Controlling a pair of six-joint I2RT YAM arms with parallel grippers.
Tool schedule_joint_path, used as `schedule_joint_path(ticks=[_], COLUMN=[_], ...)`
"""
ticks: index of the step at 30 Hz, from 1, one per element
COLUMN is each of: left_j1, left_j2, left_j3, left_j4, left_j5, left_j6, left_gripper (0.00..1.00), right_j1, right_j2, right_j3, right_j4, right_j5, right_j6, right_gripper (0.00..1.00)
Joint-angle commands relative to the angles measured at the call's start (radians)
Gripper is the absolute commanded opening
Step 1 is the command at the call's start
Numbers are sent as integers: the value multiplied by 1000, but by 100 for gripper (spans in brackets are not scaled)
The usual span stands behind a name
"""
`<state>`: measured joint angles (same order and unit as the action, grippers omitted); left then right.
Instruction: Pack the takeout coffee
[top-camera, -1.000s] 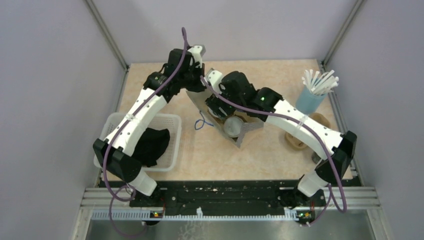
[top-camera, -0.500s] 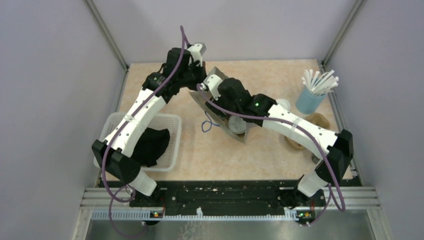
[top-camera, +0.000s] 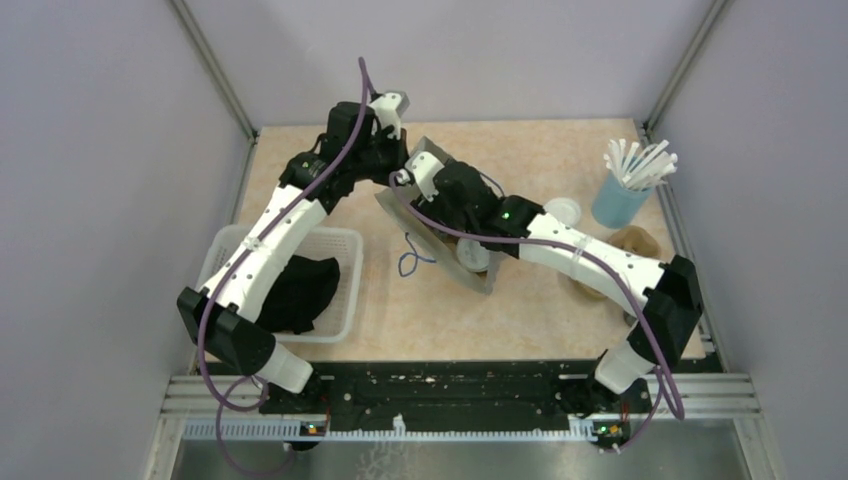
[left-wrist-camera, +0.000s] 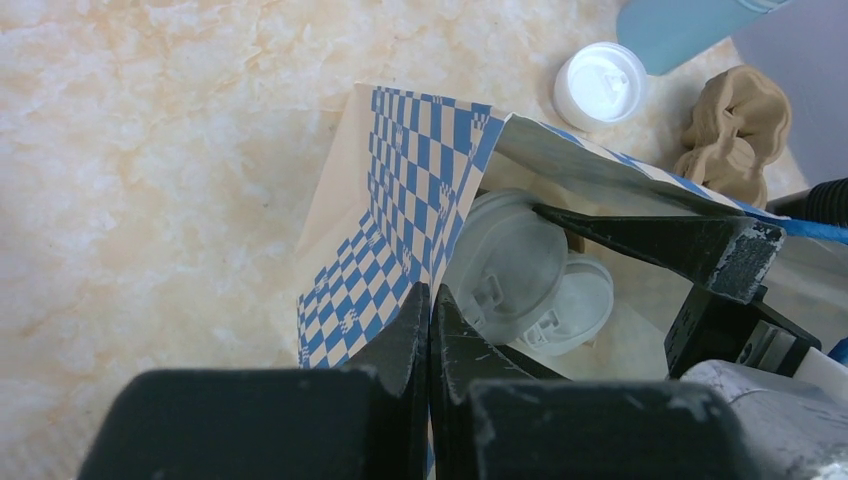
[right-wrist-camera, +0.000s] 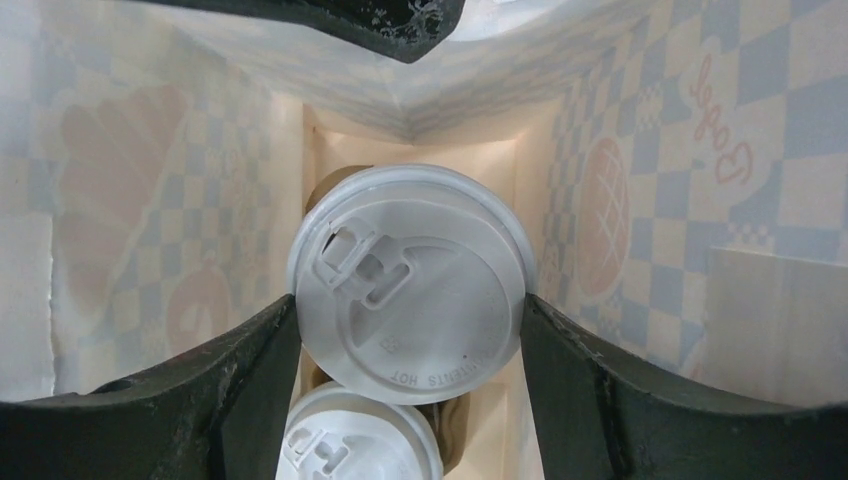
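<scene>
Right gripper (right-wrist-camera: 408, 305): closed to cup width on the held cup (right-wrist-camera: 410, 285), one finger on each side just below the lid. The cup is upright inside the paper bag (left-wrist-camera: 400, 200), its long axis running down the bag's depth, in line with the wrist.

Second cup (right-wrist-camera: 360, 440): lower in the bag, just beside the held cup and partly overlapped by it.

Left gripper (left-wrist-camera: 427, 300): pinched shut on the bag's rim, holding the mouth open.

Assessment: the held cup must go down beside the second cup, not onto its lid.
</scene>
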<state>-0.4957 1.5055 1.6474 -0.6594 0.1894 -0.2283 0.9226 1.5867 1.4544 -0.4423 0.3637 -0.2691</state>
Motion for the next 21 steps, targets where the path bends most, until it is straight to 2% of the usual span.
schedule_joint_path(ticks=[1,8,21], left_j1=[-12,-12,-12], left_j2=[-57,-61,-56], left_j3=[0,-8,-17], left_j4=[88,91,101], left_j5=[32,10,-21], left_j6=[25,38,42], left_gripper=[0,0,0], right_j1=[7,20,61], right_j2=[25,-18,-46], right_j3=[-8,-70,-34], right_j4=[18,39,-4], right_j5=[12,-67,-125], right_j6=[-16,-70,-89], right_gripper=[62,61,61])
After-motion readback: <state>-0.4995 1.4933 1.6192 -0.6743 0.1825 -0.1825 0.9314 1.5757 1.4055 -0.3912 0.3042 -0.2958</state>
